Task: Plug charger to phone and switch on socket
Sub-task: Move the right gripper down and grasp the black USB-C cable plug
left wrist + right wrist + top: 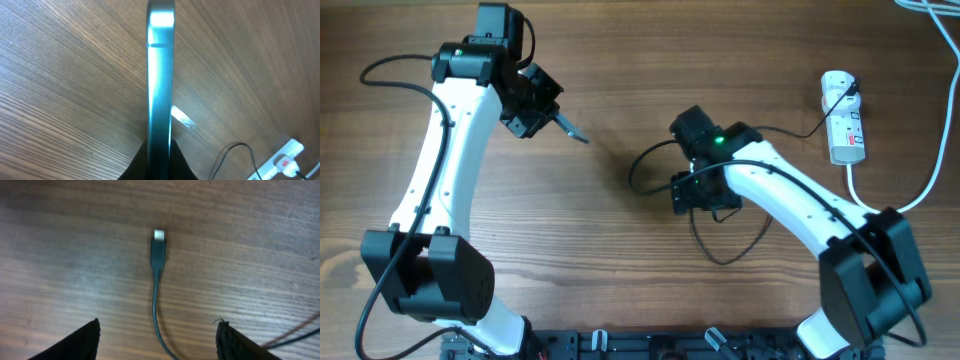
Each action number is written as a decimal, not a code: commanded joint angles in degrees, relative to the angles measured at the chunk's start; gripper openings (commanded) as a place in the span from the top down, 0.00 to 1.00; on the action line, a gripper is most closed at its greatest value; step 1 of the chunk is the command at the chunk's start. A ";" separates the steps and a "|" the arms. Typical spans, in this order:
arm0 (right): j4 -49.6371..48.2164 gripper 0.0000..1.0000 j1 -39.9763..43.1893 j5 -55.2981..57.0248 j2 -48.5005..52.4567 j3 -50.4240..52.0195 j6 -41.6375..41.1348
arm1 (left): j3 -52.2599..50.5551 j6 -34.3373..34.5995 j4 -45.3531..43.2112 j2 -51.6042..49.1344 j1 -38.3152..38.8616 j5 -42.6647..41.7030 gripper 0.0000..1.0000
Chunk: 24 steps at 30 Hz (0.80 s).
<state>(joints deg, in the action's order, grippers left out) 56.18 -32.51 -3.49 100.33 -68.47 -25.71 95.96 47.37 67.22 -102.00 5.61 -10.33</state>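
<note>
My left gripper (pixel 558 118) is shut on the phone (pixel 573 132) and holds it edge-on above the table. In the left wrist view the phone (pixel 160 75) is a thin teal edge standing up between the two dark fingers (pixel 160 162). My right gripper (pixel 692 190) is open and low over the table. In the right wrist view the charger's tiny connector (pixel 158 244) lies on the wood ahead of the fingers (pixel 157 337), and its cable runs back between them, untouched. The charger cable (pixel 642 158) loops on the table and leads to a black plug in the socket (pixel 844 125) at far right.
The socket's thick white lead (pixel 920 195) runs along the right edge of the table. The socket also shows at the lower right of the left wrist view (pixel 286 159). A loop of thin black cable (pixel 725 255) lies below the right arm.
</note>
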 commanded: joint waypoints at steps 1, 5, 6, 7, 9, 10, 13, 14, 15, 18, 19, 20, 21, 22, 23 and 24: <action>-2.14 0.34 -0.52 3.58 2.84 0.68 -2.71 | -1.27 -0.70 -0.07 1.60 0.07 1.46 0.96; -3.32 0.42 -0.55 3.78 5.11 0.72 -2.73 | -1.27 -0.70 -0.09 1.60 0.07 1.46 0.96; -3.98 0.42 -0.55 4.22 5.70 0.72 -2.71 | -1.27 -0.68 -0.11 1.60 0.07 1.44 0.96; -4.48 0.44 -0.52 5.07 6.23 0.72 -2.80 | -1.27 -0.70 -0.11 1.60 0.07 1.46 0.96; -5.40 0.48 -0.55 4.92 6.99 0.72 -2.97 | -1.27 -0.70 -0.07 1.57 0.07 1.46 0.96; -5.62 0.49 -0.55 4.98 7.10 0.72 -2.95 | -1.27 -0.70 -0.09 1.60 0.07 1.46 0.96; -5.99 0.57 -0.55 5.01 7.39 0.72 -2.93 | -1.27 -0.68 -0.11 1.57 0.07 1.46 0.96; -5.99 0.58 -0.55 4.98 7.48 0.72 -2.95 | -1.27 -0.68 -0.11 1.57 0.07 1.44 0.96; -6.01 0.58 -0.55 4.98 7.63 0.83 -2.95 | -1.27 -0.68 -0.09 1.57 0.07 1.44 0.96; -7.45 0.58 -0.55 4.59 8.26 3.04 -3.39 | -1.27 -0.68 -0.11 1.60 0.07 1.46 0.96; -8.28 0.57 -0.55 4.28 8.26 3.78 -3.30 | -1.27 -0.68 -0.11 1.60 0.07 1.46 0.96; -9.42 0.57 -0.55 3.45 8.26 4.79 -2.97 | -1.27 -0.68 -0.11 1.57 0.07 1.46 0.96; -10.05 0.57 -0.55 3.48 8.26 5.62 -2.95 | -1.27 -0.66 -0.13 1.57 0.07 1.44 0.96; -10.34 0.57 -0.55 3.48 8.26 5.99 -2.95 | -1.27 -0.66 -0.13 1.57 0.07 1.46 0.96; -10.60 0.57 -0.55 3.52 8.26 6.14 -2.93 | -1.27 -0.63 -0.13 1.57 0.07 1.44 0.96; -10.97 0.57 -0.55 3.50 8.26 6.14 -2.93 | -1.27 -0.63 -0.13 1.57 0.07 1.44 0.96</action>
<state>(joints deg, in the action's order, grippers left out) 46.11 -32.97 0.19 107.33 -63.66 -28.47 94.83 47.37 67.29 -102.00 5.61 -9.58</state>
